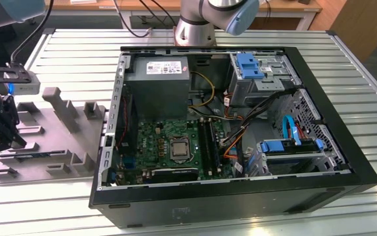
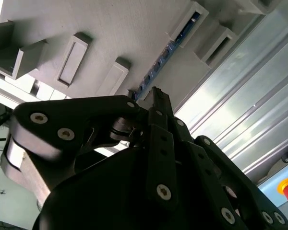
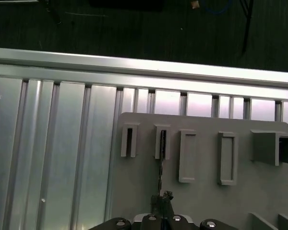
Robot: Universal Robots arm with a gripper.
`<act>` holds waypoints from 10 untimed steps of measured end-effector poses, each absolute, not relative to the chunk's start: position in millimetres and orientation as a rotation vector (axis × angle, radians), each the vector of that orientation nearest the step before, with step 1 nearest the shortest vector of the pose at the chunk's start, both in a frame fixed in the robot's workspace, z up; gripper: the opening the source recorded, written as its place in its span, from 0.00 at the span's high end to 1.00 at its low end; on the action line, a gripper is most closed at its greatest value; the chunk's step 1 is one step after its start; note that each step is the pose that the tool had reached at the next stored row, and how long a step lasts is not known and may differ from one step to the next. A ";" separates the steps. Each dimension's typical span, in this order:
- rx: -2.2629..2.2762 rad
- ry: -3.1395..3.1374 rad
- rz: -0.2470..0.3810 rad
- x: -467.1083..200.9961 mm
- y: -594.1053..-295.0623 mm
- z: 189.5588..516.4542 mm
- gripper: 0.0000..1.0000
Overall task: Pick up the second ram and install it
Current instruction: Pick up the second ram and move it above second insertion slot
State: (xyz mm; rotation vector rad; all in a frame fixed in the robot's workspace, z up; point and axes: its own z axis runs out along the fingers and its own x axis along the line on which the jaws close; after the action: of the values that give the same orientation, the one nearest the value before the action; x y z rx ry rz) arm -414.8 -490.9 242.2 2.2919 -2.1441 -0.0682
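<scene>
I'm watching the second ram [image 3: 161,165]: a thin, narrow stick, edge-on in both wrist views, with a bluish tint along its board. It's standing on edge in a slim slot of the grey holder block [image 3: 201,201] on the slatted table [image 1: 346,59]. Toward the exterior view's right, the open computer case [image 1: 208,209] is showing its motherboard [image 1: 169,142]. My gripper [image 3: 162,197] is shut on nothing, fingers drawn together by the stick's near end.
</scene>
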 end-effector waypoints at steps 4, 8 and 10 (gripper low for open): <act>2.296 -2.148 -0.061 -414.8 -490.9 237.4 0.89; 2.297 -2.149 -0.058 -415.2 -490.9 233.0 0.89; 2.296 -2.150 -0.058 -415.9 -490.9 231.1 0.89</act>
State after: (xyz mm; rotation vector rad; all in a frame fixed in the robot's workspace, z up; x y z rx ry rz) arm -415.9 -490.9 231.1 2.2962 -2.1497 -0.0576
